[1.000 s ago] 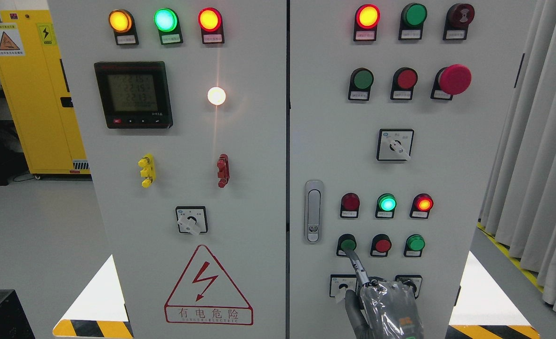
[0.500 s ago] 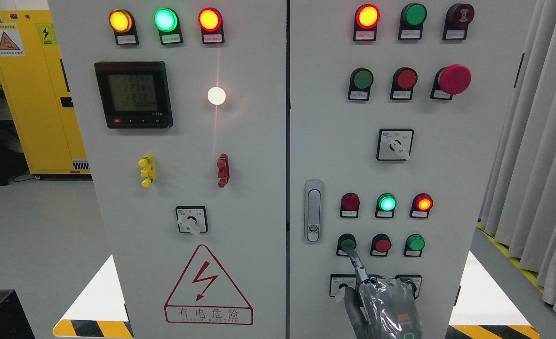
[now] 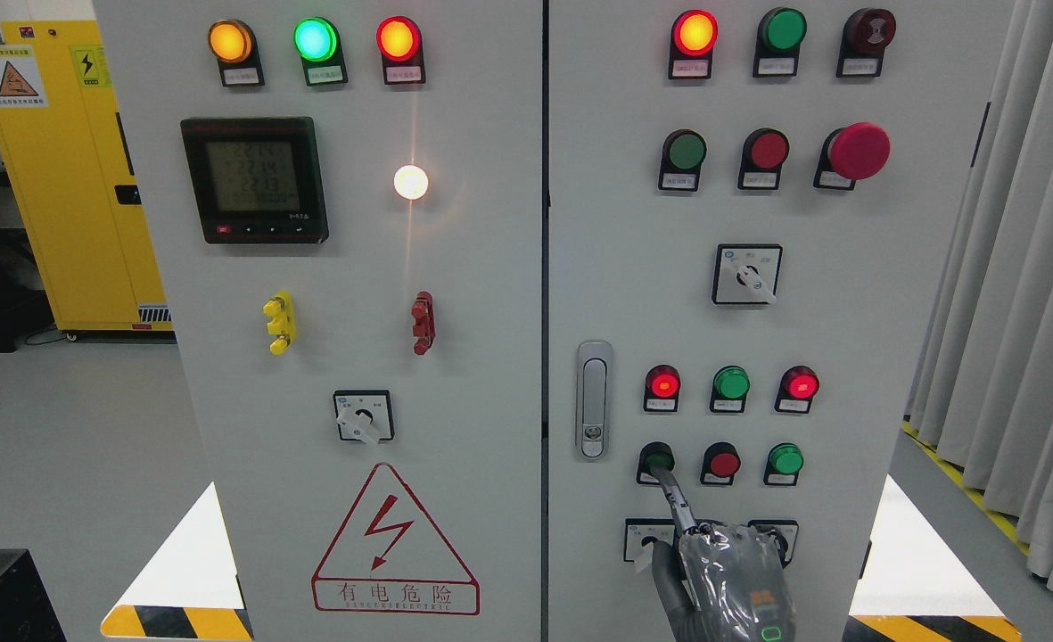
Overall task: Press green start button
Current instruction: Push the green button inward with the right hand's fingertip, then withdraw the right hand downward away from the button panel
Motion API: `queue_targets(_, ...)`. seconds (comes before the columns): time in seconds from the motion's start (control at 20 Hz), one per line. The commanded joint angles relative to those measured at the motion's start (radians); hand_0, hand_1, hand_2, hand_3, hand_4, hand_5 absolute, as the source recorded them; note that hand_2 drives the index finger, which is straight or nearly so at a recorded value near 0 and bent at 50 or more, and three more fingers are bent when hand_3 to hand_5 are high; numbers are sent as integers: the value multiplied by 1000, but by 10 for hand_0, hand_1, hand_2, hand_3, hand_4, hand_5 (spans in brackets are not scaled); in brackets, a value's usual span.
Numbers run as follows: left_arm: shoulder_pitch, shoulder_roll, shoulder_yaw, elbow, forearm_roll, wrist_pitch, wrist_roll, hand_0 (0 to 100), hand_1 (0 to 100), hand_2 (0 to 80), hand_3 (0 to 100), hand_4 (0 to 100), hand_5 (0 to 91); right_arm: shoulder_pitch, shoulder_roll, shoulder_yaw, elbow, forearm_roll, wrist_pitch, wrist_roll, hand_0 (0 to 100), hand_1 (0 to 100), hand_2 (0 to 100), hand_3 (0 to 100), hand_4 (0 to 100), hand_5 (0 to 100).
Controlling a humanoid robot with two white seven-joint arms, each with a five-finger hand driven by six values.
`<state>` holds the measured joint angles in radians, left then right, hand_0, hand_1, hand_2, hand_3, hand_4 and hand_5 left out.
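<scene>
The press itself is in hand: the right hand (image 3: pixel 733 584), rising from the bottom edge, has one finger (image 3: pixel 674 499) extended toward eleven o'clock, its tip on the green start button (image 3: pixel 657 460) low on the cabinet's right door; the other fingers are curled, holding nothing. Next it likely needs a straight pull-back, clear of the red button (image 3: pixel 723 463) at three o'clock.

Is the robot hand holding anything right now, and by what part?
Nothing is held. The right hand only touches the green start button with one extended fingertip.

yellow cabinet (image 3: pixel 62 178) left, grey floor (image 3: pixel 71 446), pale curtains (image 3: pixel 1025 312) right
</scene>
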<state>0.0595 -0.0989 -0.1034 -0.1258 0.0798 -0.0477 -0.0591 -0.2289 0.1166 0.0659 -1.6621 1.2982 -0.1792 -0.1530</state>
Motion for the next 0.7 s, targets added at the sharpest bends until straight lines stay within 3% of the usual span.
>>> queue_targets(0.0,0,-1,1,0,0,0,-1,120,556,0,0,0,0,-10,2,-6,27,-2,3,3,848,959,0,901,940,1000)
queue_targets(0.45,0,-1,-1,0,0,0,-1,120,556,0,0,0,0,20,3,0,-41,-33,-8,-14,853,959,0,902,939,1000)
queue_targets(0.65,0,-1,1,0,0,0,-1,120,556,0,0,0,0,42,0,3,-71,-54,-16,-48,869,958,0,904,936,1000)
